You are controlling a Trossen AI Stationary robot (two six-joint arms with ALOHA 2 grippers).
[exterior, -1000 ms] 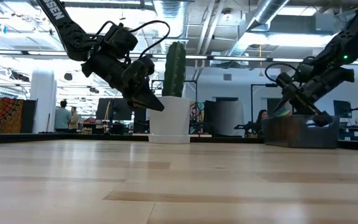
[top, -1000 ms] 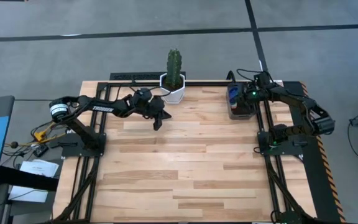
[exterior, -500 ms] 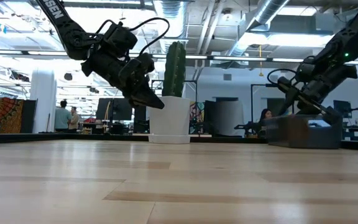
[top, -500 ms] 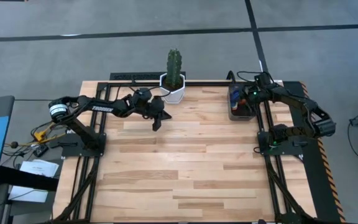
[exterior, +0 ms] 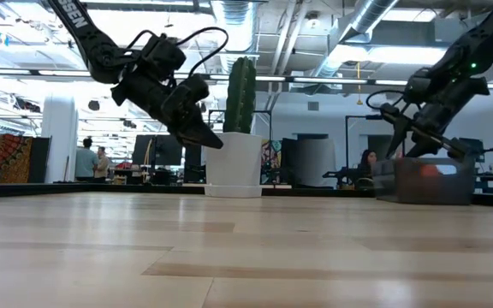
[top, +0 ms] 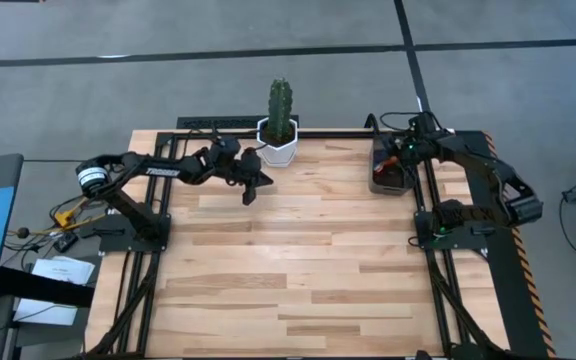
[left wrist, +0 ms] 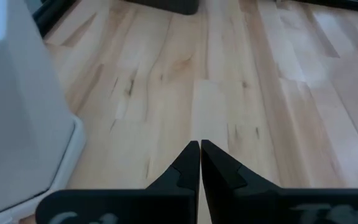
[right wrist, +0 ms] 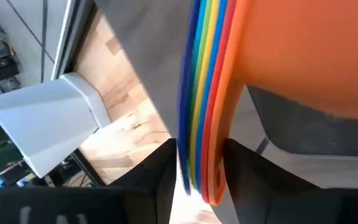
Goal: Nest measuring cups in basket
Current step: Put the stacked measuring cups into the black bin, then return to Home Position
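While the left gripper (top: pixel 249 193) is held pressed together above the table (top: pixel 298 260) beside the cactus pot (top: pixel 277 150), the nested cups (right wrist: pixel 210 93) are pinched by their handles in the right gripper (right wrist: pixel 197 165), over the basket (top: pixel 388 170).

**Little Lettering to Read**

White capital lettering runs along the upper link of the dark left robot arm (top: pixel 158 171) in the high view, too small to spell out with certainty. In the low view the same dark arm link (exterior: pixel 77 15) carries white capitals ending in "SEN", the start cut off by the frame edge. Nothing else bears legible text.
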